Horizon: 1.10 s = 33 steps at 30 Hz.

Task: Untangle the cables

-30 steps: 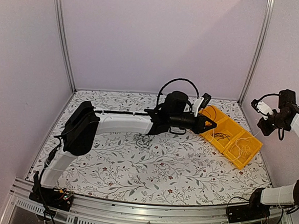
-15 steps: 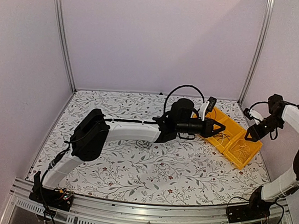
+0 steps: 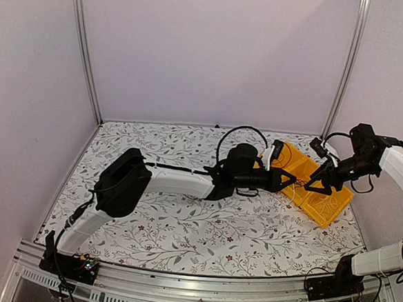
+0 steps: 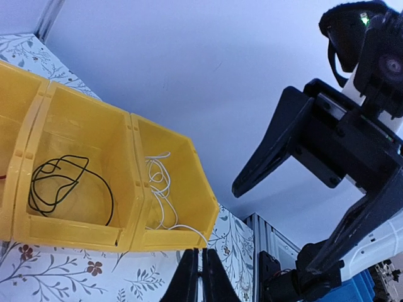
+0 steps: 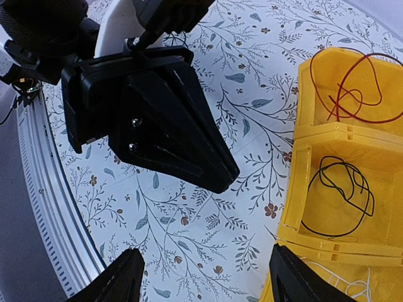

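Observation:
The cables lie in a yellow three-part bin [image 3: 336, 202]: a red cable [image 5: 352, 88], a black cable [image 5: 340, 195] in the middle part, and a white cable [image 4: 160, 195] in the end part. In the left wrist view the white cable arcs over the bin's rim [image 4: 182, 236] to the tips of my left gripper [image 4: 201, 255], which is shut on it. The left gripper [image 3: 287, 179] sits at the bin's near side. My right gripper [image 3: 317, 180] hangs open just above the bin with nothing between its fingers [image 5: 129, 277].
The floral table [image 3: 203, 227] ends at a metal rail [image 3: 178, 287] in front. Lilac walls and upright posts [image 3: 346, 64] close the back and sides. The left arm's white link [image 3: 179, 180] stretches across the middle, with its thick black cable [image 3: 241, 133] looping above it.
The right arm swung down and left from the wall to the bin, and its gripper opened. The left arm barely moved, staying at the bin.

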Available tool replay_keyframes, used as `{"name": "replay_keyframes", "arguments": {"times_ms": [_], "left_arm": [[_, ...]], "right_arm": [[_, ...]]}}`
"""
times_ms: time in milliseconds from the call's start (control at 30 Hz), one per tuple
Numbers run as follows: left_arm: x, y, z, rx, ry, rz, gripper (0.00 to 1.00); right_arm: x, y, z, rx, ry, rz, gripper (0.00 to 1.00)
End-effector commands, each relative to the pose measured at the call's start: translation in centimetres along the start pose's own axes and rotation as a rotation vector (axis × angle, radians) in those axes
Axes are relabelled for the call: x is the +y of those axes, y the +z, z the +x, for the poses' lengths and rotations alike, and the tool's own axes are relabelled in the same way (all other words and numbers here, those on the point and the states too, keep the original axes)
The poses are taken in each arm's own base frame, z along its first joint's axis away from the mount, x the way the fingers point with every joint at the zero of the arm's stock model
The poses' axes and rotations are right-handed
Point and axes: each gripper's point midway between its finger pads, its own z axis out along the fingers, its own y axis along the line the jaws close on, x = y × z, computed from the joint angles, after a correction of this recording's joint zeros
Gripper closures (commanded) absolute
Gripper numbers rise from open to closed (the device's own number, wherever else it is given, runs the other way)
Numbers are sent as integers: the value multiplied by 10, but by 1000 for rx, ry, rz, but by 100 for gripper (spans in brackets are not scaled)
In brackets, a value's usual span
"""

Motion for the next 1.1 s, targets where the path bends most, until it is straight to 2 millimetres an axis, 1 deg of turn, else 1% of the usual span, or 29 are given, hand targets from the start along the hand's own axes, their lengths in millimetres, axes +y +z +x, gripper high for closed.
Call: {"name": "replay_keyframes", "arguments": {"times_ms": [0,133,267,367,400,433,500,533,600,633,667,733,767,800,867,900,933,967,1000,1033,1067], "left_arm": [[-29,-14,-41,-104,-8,67,100],[-34,-19,-50,-128,-19,99,100],[-40,-22,-56,-140,-21,128,100],[-43,-24,-57,-152,-17,140,100],[-44,-25,-58,-155,-17,143,100],[-44,-25,-58,-156,-18,144,100],[-45,-25,-57,-152,-21,148,100],[-45,-25,-57,-151,-23,148,100],[-45,-27,-57,-150,-24,144,100],[-44,-28,-56,-149,-23,139,100],[-44,-29,-57,-151,-23,135,100],[-39,-31,-54,-144,-33,108,99],[-37,-33,-53,-140,-36,93,89],[-35,-36,-51,-134,-38,80,81],[-30,-48,-51,-132,-39,47,70],[-24,-56,-50,-133,-39,20,66],[-26,-69,-58,-151,-34,6,64],[-21,-82,-59,-161,-37,-17,63],[-14,-95,-60,-170,-46,-42,62],[-8,-111,-64,-187,-52,-68,62],[-1,-125,-63,-192,-63,-98,62]], "right_arm": [[9,14,-11,-38,23,-57,27],[9,35,-9,-3,54,-84,26],[9,45,-9,4,65,-100,26],[4,51,-6,23,87,-96,27],[4,53,-5,27,92,-97,28],[2,55,-4,30,95,-98,32],[2,57,-4,26,107,-111,45],[2,58,-4,22,110,-115,53],[2,58,-6,15,119,-114,89],[1,58,-6,16,123,-110,100],[0,57,-6,18,125,-102,100],[-2,52,-9,23,118,-75,100],[-4,48,-10,34,112,-55,100],[-6,43,-11,43,95,-35,100],[-10,28,-12,61,69,8,100],[-13,20,-12,70,46,26,100],[-15,11,-10,84,37,47,100],[-19,3,-6,105,19,75,100],[-24,-5,-1,129,21,99,100],[-30,-12,4,148,1,128,100],[-39,-22,9,157,-5,168,100]]}}
